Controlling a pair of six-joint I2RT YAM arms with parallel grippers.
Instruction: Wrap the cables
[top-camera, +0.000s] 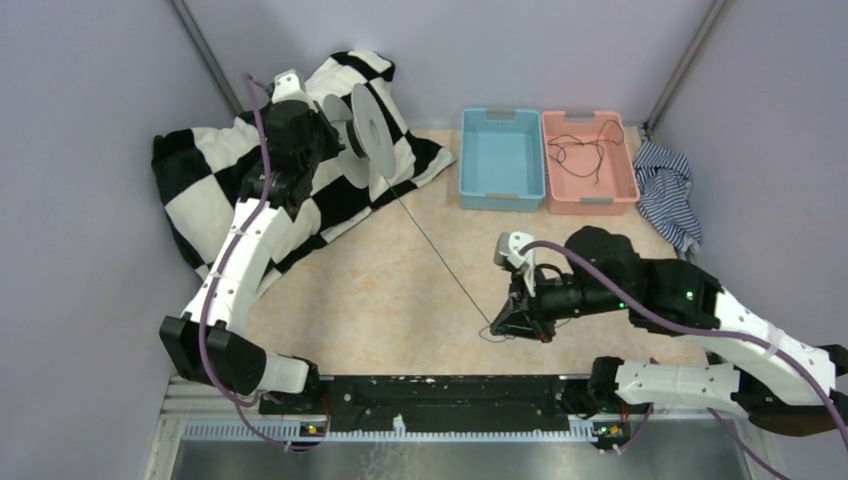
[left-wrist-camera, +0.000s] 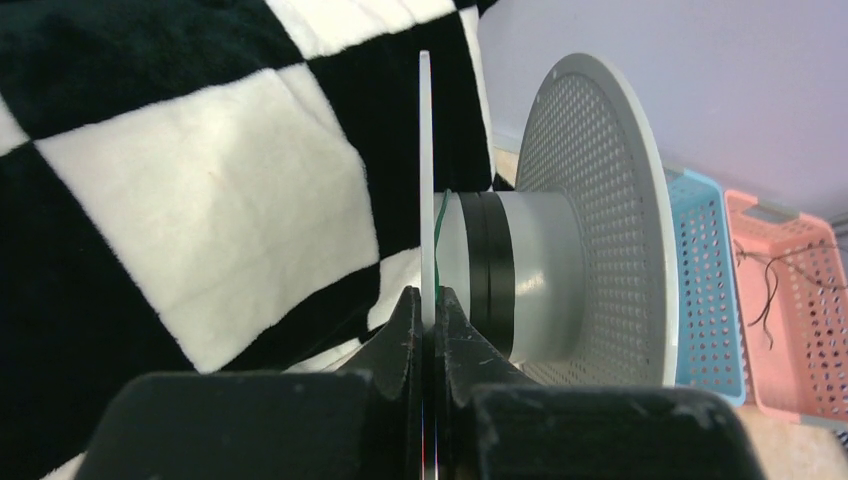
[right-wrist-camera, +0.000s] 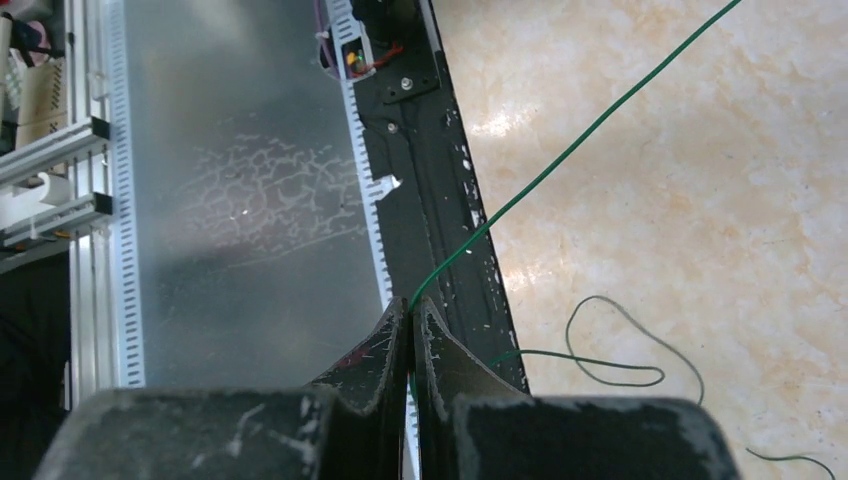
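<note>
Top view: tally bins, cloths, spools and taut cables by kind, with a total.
bins: 2, blue bin and pink bin
cloths: 2, checkered cloth and striped cloth
spool: 1
taut cable: 1
total: 6

Table (top-camera: 400, 290): blanket (top-camera: 195, 200), blue basket (top-camera: 500, 160) (pink basket (top-camera: 549, 160))

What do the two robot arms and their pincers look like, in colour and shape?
The left arm and right arm have white shells and black joints; a thick purple cord runs along each. The left pincer and right pincer are black, each with two scuffed wedge-shaped fingers.
</note>
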